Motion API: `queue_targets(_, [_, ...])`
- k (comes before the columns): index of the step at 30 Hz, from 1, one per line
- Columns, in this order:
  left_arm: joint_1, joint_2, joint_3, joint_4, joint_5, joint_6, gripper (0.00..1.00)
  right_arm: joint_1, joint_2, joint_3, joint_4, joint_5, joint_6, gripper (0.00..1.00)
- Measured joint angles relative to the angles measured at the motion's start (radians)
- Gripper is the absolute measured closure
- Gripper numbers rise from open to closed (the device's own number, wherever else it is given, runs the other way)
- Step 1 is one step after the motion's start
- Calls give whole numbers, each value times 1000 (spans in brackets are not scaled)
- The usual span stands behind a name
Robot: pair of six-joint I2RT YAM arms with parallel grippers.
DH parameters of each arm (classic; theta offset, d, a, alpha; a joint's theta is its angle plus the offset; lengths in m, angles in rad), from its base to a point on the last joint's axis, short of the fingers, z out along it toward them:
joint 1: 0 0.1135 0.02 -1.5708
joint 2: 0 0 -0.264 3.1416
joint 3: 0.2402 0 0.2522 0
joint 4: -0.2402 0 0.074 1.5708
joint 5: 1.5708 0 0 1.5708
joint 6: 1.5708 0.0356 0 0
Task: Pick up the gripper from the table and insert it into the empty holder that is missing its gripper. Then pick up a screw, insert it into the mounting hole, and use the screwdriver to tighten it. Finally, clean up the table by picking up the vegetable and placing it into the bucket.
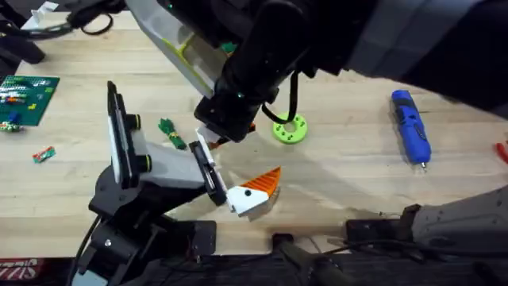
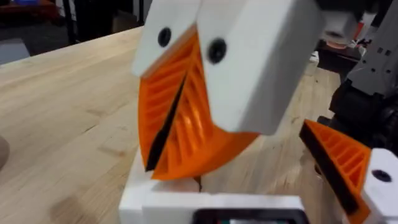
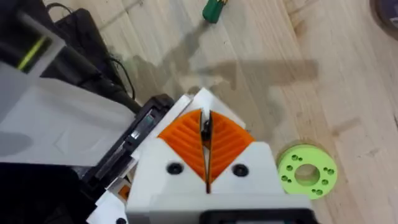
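Observation:
The holder (image 1: 163, 168), a white-grey body with a tall black plate and a black clamp bracket (image 1: 208, 171), stands on the left arm at the lower left. A twin white block with an orange wedge (image 1: 255, 195) sits at the bracket's near end. My right gripper (image 3: 205, 127) reaches across from the upper right to the bracket's far end, shut on the small white gripper (image 2: 186, 199). The blue screwdriver (image 1: 410, 127) lies at the right. The green vegetable (image 1: 171, 133) lies beside the holder. A dark rim of the bucket (image 3: 389, 9) peeks in. I cannot make out a screw.
A lime-green ring with holes (image 1: 290, 129) lies just right of my right gripper. At the far left are a green board (image 1: 28, 97) and a small red-and-green piece (image 1: 44, 153). The right arm's dark bulk covers the table's upper middle.

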Motion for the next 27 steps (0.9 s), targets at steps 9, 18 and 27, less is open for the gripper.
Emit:
queue_targets(9, [0, 0, 0, -1, -3, -7, 17, -1, 9, 5, 3, 0, -7, 996])
queue_targets(18, [0, 0, 0, -1, -3, -8, 17, -1, 9, 5, 1, -1, -16, 968])
queue_targets(27, [0, 0, 0, 0, -4, -5, 17, 1, 9, 5, -3, -23, -19, 756])
